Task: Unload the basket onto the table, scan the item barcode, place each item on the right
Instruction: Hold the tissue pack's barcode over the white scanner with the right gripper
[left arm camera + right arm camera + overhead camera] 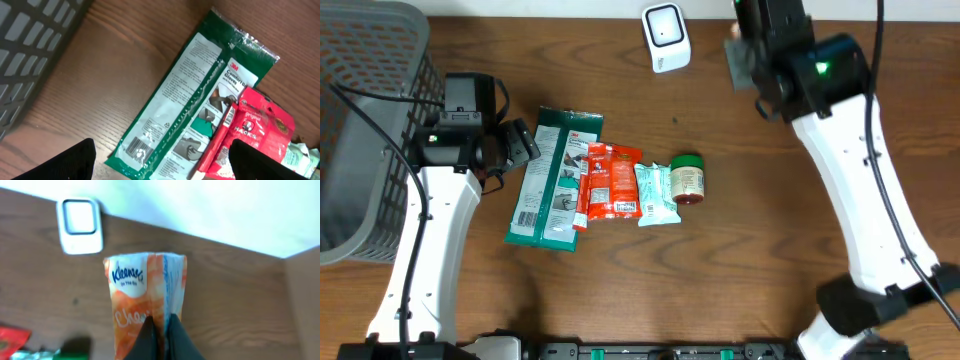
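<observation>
Wood-grain table (pixel 740 280); right pincer (pixel 161 323) pinching soft Kleenex pack (pixel 135 290).

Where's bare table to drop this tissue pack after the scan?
Widest bare table: in front of the item row, along the near edge. Another patch: between the jar and the right arm. A narrower strip: between the scanner and the row. Crowded: glove package to jar, packets overlapping, and beside the basket.
</observation>
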Robot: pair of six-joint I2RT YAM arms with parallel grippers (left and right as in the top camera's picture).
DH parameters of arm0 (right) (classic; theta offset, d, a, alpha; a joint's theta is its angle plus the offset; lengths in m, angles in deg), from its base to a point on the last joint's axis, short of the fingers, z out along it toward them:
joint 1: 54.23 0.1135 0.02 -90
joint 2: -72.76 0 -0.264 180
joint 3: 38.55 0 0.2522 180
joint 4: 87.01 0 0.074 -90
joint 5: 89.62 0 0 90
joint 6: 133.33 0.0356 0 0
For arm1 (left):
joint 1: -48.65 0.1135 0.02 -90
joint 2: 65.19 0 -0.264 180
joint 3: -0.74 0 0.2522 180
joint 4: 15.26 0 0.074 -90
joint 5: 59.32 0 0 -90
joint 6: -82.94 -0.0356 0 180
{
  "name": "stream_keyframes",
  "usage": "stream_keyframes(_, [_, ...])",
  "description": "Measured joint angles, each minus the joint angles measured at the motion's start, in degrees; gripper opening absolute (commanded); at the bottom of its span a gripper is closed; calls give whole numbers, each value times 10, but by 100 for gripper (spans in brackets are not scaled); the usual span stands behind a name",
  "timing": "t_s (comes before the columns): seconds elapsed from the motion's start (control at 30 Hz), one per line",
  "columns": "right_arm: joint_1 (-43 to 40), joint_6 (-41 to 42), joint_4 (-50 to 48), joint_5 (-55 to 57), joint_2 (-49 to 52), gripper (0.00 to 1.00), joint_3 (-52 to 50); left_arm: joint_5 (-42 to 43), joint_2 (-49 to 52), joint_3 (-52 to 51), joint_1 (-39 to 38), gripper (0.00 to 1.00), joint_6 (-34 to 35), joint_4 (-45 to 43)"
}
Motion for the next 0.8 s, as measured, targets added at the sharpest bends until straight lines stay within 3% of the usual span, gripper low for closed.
stream_keyframes(0.13, [9, -14, -43, 47, 72, 1, 63, 0, 0, 0, 0, 85, 0, 0])
stream_keyframes(0.5, [31, -131, -289, 115, 259, 1, 66, 0, 0, 0, 0, 86, 0, 1])
stream_keyframes(0.8, [53, -230, -429, 130, 348, 1, 66, 0, 0, 0, 0, 85, 0, 0])
